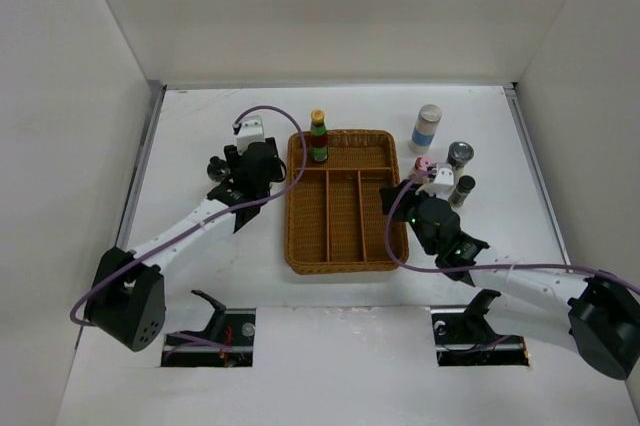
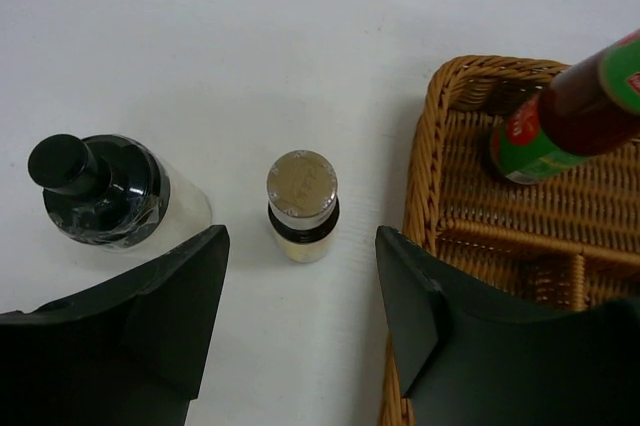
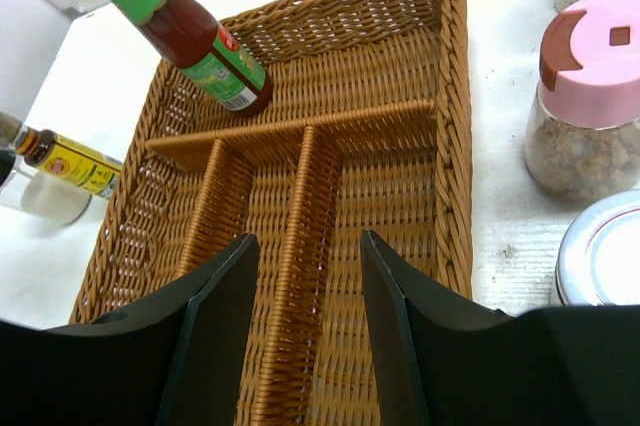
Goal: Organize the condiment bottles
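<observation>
While the green-labelled bottle (image 1: 318, 139) occupies the tray (image 1: 345, 267), the pink-lidded jar (image 3: 590, 96) stands outside.

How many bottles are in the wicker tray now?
1: the green-labelled bottle stands in the wicker tray's far cross compartment, at its left end. Nothing seems hidden; the long compartments look empty.

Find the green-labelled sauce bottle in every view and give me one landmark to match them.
Top external: the bottle stands in the far-left corner of the wicker tray.
Left wrist: upper right, bottle inside the tray's corner.
Right wrist: upper left, bottle in the tray's far compartment.
Shared landmark: the wicker tray, seen in all three views.
</observation>
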You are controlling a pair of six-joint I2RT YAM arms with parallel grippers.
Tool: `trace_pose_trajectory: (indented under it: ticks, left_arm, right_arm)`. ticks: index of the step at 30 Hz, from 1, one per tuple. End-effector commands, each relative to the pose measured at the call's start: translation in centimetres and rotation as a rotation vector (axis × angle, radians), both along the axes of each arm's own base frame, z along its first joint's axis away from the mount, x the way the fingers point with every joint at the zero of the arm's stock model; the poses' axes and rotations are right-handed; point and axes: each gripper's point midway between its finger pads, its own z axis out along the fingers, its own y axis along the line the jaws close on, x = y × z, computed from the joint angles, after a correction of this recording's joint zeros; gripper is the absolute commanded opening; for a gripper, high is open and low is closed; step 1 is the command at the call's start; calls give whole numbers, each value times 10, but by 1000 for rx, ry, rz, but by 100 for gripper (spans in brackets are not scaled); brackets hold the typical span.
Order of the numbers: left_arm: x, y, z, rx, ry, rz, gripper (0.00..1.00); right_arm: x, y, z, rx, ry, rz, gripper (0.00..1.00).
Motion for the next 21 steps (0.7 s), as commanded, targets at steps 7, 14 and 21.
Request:
trace_pose_trajectory:
  ticks: [7,14,21]
  left_arm:
    - [36,3,4,-59,-56,30,47]
    - [47,0,7,-69,-77,20,29]
    - [47,2,15,-42,-88,27,16]
  right_arm:
    - [2,8,25,56,-51,21,52]
    - [3,13,24,46,-49,33,52]
    - [1,16,24,50,-51,43,52]
